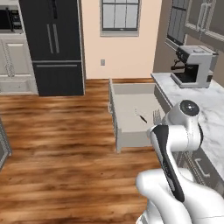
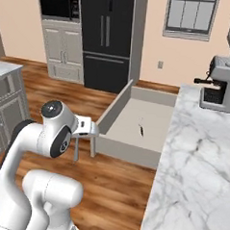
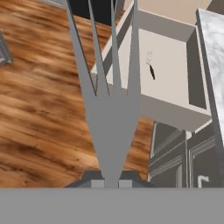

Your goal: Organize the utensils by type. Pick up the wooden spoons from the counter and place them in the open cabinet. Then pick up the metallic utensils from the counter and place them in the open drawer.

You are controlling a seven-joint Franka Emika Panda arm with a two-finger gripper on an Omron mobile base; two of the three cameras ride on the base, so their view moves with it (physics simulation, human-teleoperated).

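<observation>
We see the claw (image 3: 111,181) pressed together on the handle of a grey-silver fork (image 3: 109,87), whose four tines point away from the hand camera toward the open drawer (image 3: 197,74). The fork is off the desk, carried out over the wooden floor (image 1: 57,144) near the drawer's front corner. It looks stiff, light and smooth (probably slippery), so a firm pinch on the flat handle seems the sensible hold. A small black-handled utensil (image 3: 151,71) already lies on the drawer's bare floor. The white marble desk (image 2: 201,161) runs alongside, carrying a coffee machine (image 2: 220,85); a dark refrigerator (image 2: 107,34) stands against the far wall.
</observation>
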